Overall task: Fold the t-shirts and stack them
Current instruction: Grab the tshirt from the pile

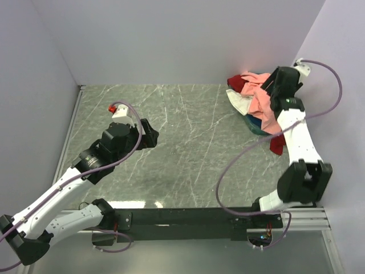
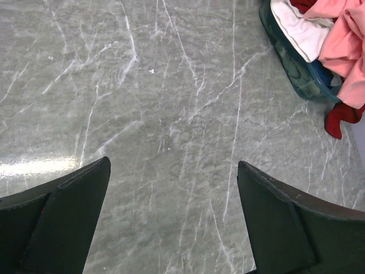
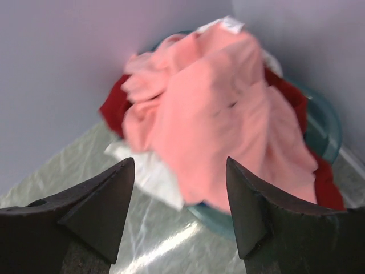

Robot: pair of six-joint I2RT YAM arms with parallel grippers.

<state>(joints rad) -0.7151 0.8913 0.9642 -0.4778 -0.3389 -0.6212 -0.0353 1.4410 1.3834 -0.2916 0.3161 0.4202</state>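
So the t-shirts (image 1: 255, 103) sit heaped in the far-right corner of the table (image 1: 188, 154), salmon-pink shirt (image 3: 217, 108) on top, with loads of bare marble leftward. The left gripper (image 2: 174, 165) and right gripper (image 3: 179, 165) are both spread wide and empty.

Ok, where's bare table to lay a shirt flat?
The marble table is bare from the left gripper across the middle to the pile of t-shirts, and along the left wall. Crowded only in the far-right corner, where the right gripper faces the pile.

Your grey-green, marble-patterned table (image 1: 171, 142), with the t-shirts (image 1: 256, 103) heaped in its far right corner: salmon-pink shirt (image 1: 258, 91) on top, white shirt (image 1: 238, 101) and dark red shirt (image 2: 339, 121) under it, teal-blue basin (image 1: 254, 127) lowest, against the tabletop.
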